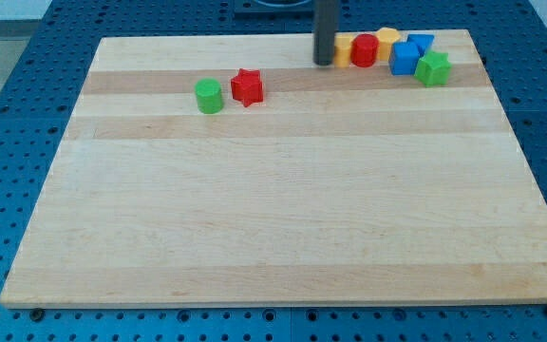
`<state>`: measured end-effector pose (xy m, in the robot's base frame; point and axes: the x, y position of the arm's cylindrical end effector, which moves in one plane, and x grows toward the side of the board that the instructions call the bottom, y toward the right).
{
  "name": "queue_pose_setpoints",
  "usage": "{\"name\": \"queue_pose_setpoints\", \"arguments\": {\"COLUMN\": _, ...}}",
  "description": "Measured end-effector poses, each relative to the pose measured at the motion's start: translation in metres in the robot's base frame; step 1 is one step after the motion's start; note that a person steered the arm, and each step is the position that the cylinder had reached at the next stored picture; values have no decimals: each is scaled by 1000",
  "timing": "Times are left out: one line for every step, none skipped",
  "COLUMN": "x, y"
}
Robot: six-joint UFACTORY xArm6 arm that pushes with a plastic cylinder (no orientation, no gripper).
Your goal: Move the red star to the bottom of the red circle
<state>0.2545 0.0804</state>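
Note:
The red star point(247, 86) lies on the wooden board point(283, 209) near the view's top, left of centre. The red circle point(365, 49) stands at the top, right of centre, in a cluster of blocks. My tip point(324, 63) is just left of the red circle, close to a yellow block point(344, 46) behind it. The tip is well to the right of the red star and not touching it.
A green circle point(209, 96) sits just left of the red star. A second yellow block point(387, 38), two blue blocks point(405, 57) point(421, 42) and a green star point(433, 68) crowd the red circle's right side near the board's top edge.

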Motion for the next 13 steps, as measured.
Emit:
{"name": "queue_pose_setpoints", "arguments": {"x": 0, "y": 22}}
{"name": "queue_pose_setpoints", "arguments": {"x": 13, "y": 14}}
{"name": "queue_pose_setpoints", "arguments": {"x": 66, "y": -10}}
{"name": "queue_pose_setpoints", "arguments": {"x": 117, "y": -81}}
{"name": "queue_pose_setpoints", "arguments": {"x": 141, "y": -166}}
{"name": "queue_pose_setpoints", "arguments": {"x": 127, "y": -254}}
{"name": "queue_pose_setpoints", "arguments": {"x": 96, "y": -255}}
{"name": "queue_pose_setpoints", "arguments": {"x": 94, "y": -212}}
{"name": "queue_pose_setpoints", "arguments": {"x": 90, "y": -167}}
{"name": "queue_pose_setpoints", "arguments": {"x": 65, "y": -135}}
{"name": "queue_pose_setpoints", "arguments": {"x": 36, "y": -103}}
{"name": "queue_pose_setpoints", "arguments": {"x": 12, "y": -66}}
{"name": "queue_pose_setpoints", "arguments": {"x": 8, "y": -57}}
